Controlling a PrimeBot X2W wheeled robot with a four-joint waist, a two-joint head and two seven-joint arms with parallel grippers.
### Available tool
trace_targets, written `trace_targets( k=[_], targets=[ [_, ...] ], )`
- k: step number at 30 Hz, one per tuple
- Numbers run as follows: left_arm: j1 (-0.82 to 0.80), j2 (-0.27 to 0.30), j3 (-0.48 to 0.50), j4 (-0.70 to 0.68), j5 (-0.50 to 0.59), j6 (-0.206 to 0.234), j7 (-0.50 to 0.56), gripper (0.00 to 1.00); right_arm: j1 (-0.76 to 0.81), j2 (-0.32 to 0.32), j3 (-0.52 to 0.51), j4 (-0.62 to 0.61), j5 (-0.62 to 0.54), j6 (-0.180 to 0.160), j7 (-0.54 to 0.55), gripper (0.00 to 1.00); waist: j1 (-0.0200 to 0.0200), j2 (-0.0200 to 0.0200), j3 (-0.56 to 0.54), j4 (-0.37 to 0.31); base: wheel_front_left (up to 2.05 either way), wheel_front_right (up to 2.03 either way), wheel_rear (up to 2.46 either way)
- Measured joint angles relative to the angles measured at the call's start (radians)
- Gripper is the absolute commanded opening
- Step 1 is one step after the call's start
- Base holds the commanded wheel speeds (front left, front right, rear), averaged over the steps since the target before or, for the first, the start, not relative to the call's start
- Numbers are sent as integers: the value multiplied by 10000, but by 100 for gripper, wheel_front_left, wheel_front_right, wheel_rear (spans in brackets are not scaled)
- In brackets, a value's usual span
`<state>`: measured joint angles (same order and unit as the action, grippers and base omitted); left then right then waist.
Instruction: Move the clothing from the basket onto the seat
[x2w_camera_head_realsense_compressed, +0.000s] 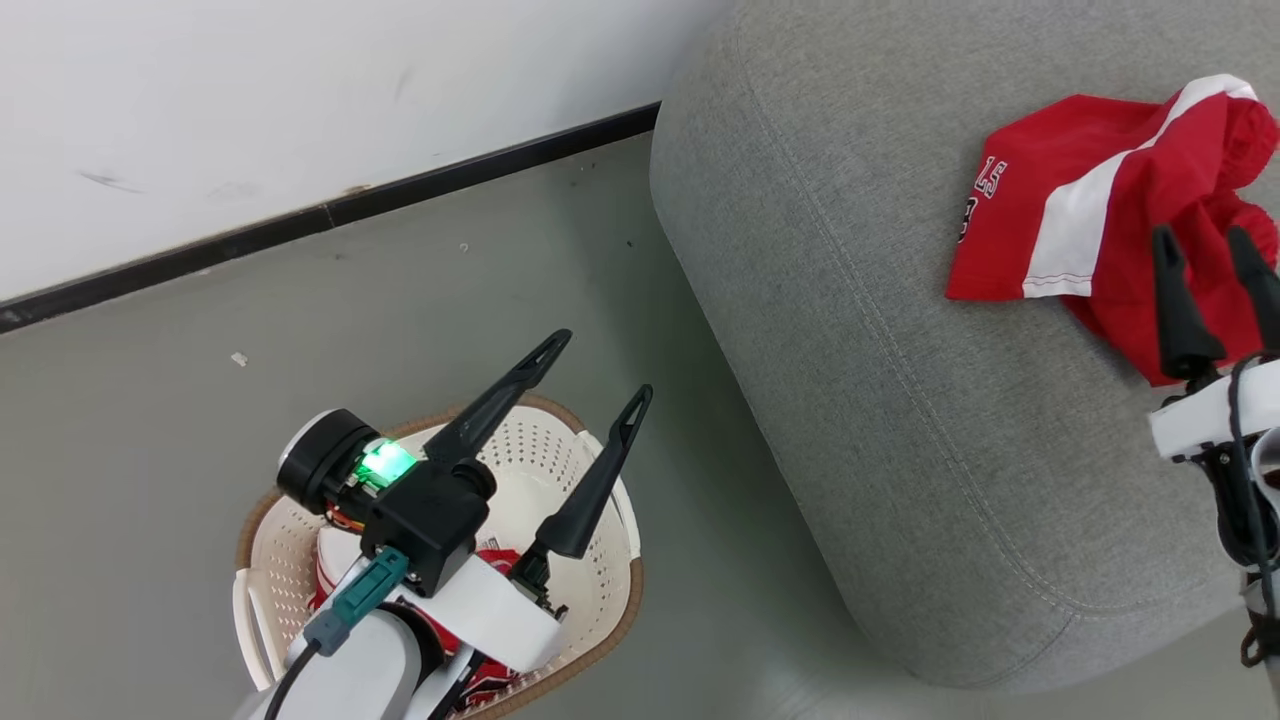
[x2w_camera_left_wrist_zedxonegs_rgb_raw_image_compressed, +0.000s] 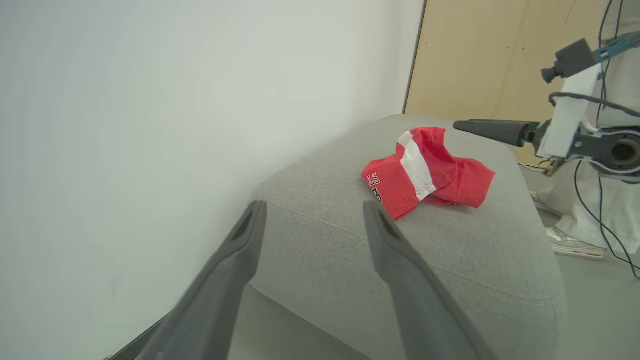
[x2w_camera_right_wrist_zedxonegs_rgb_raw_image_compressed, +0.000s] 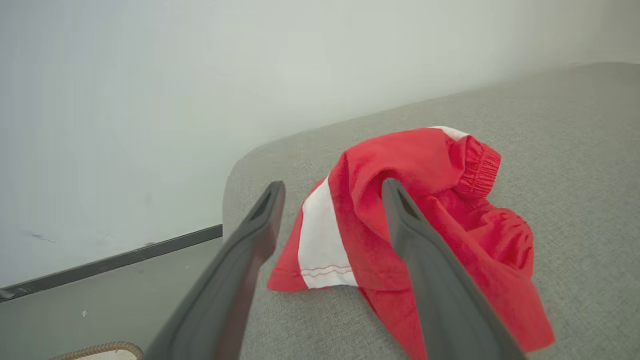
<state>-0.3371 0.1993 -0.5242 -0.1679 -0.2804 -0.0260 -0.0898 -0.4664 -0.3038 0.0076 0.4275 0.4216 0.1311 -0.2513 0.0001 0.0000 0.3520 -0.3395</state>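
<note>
A pair of red shorts with a white side panel is seen lying crumpled on the grey seat, toward its right part, gripped by nothing. The right tool is held just over them with its two fingers spread apart. In the right wrist view the cloth lies slack beyond the fingers, so this piece can be judged delivered. The left tool is held above the basket, which stands on the floor near the seat. Its fingers are likewise wide apart and empty, and are pointed toward the seat rather than down. More red-and-white clothing is glimpsed in the basket beneath the left wrist, so the task is judged only part done. The open left tool is probably stationed there so that the next garment can be reached, and a downward tilt into the basket would be called for first.
</note>
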Motion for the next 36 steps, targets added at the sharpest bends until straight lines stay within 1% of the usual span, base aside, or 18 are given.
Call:
trace_targets(
  k=[3, 7, 13, 17, 22, 27, 33, 36],
  targets=[
    [50, 44, 174, 107, -31, 46, -134, 100, 198, 180, 109, -418, -272, -2, -8, 100, 0, 0, -172, -68, 0, 0, 0],
    [341, 69, 546, 207, -163, 276, -368, 100, 324, 422, 198, -809, -481, -2, -10, 100, 0, 0, -426, -84, 0, 0, 0],
    [825, 132, 1273, 341, -280, 834, -750, 100, 322, 830, 748, -1473, -851, -2, -10, 100, 0, 0, -807, 89, 0, 0, 0],
    [1244, 159, 1743, 485, -378, 1237, -1003, 100, 327, 968, 1139, -1764, -1325, 0, -12, 100, 0, 0, -1049, 301, 0, 0, 0],
    [1776, 159, 2215, 623, -451, 1659, -1156, 100, 422, 1411, 1398, -1977, -1649, 0, -12, 100, 0, 0, -1352, 625, 0, 0, 0],
    [2266, 94, 2579, 775, -581, 2011, -1277, 100, 854, 1532, 1647, -2040, -1981, 0, -12, 100, 0, 0, -1649, 983, 0, 0, 0],
    [2824, -75, 3101, 832, -754, 2433, -1415, 100, 1128, 1778, 1394, -2301, -2589, 0, -12, 100, 0, 0, -2001, 1413, 0, 0, 0],
    [3056, -69, 3325, 838, -855, 2539, -1450, 100, 1569, 1875, 1279, -2330, -2826, 0, -12, 100, 0, 0, -2178, 1616, 0, 0, 0]
  ],
)
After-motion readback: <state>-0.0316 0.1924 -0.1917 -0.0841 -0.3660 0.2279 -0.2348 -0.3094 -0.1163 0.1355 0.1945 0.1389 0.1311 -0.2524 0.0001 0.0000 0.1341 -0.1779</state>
